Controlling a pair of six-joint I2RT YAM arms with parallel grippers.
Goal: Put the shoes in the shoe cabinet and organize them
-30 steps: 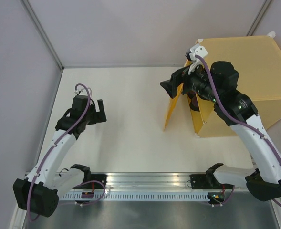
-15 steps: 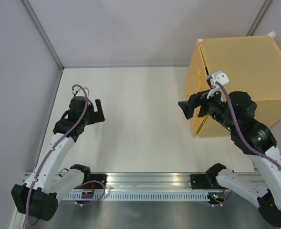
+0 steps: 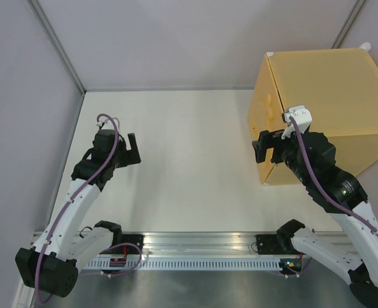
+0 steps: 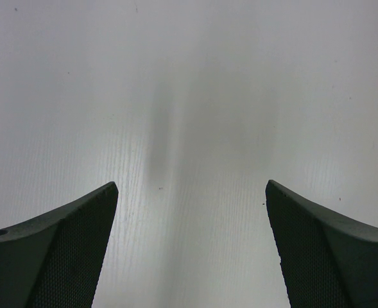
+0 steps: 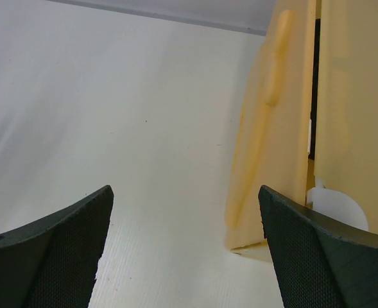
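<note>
The yellow-orange shoe cabinet (image 3: 330, 90) stands at the right of the white table. Its hinged door (image 3: 263, 125) is almost shut. In the right wrist view the door (image 5: 269, 135) stands slightly ajar, with a thin dark gap (image 5: 314, 83) beside it. No shoes are in view in any frame. My right gripper (image 3: 260, 148) is open and empty, just in front of the door's lower half; its fingers frame the door's bottom corner (image 5: 185, 256). My left gripper (image 3: 134, 149) is open and empty over bare table at the left (image 4: 192, 250).
A white corner connector (image 5: 337, 208) shows at the cabinet's bottom front corner, and another (image 3: 270, 54) at its top. Grey walls (image 3: 22, 96) enclose the table at left and back. A metal rail (image 3: 201, 247) with both arm bases runs along the near edge.
The cabinet door swung from wide open to almost shut. My right arm drew back from the opening toward the near side. My left arm barely moved.
</note>
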